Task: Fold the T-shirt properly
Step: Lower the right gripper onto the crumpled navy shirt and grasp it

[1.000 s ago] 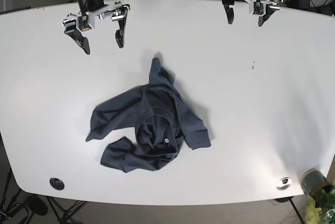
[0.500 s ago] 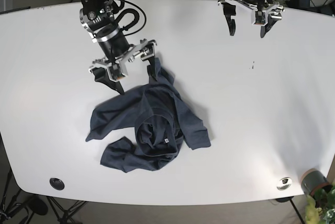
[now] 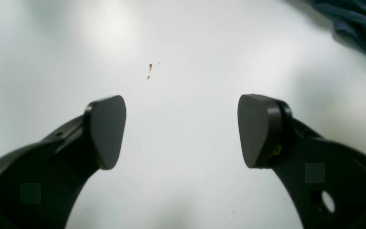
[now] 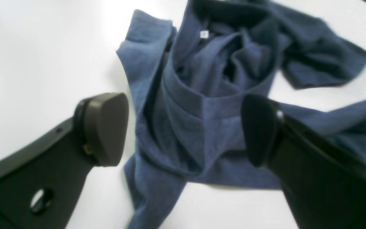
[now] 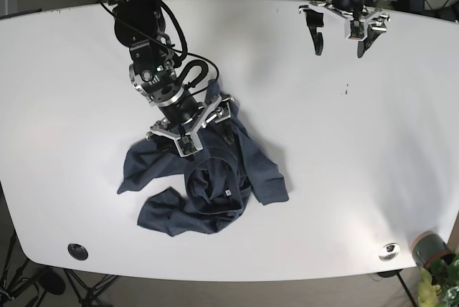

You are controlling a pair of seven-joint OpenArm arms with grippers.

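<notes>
The T-shirt point(image 5: 204, 171) lies crumpled mid-table point(image 5: 373, 149). Just above its bunched upper edge, the right gripper point(image 5: 192, 132) hovers with jaws spread, holding nothing — closing here could pinch several layers, dragging the heap instead of spreading it. Far back, the left gripper point(image 5: 343, 31) hangs open over bare table

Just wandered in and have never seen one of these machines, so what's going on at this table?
A two-armed robot is starting to fold a crumpled dark blue T-shirt lying in a heap on a white table. Its right gripper is over the upper part of the shirt with its fingers spread open, nothing grasped yet. The left gripper hangs open over bare table at the far edge, away from the cloth. No fold has been made.
</notes>
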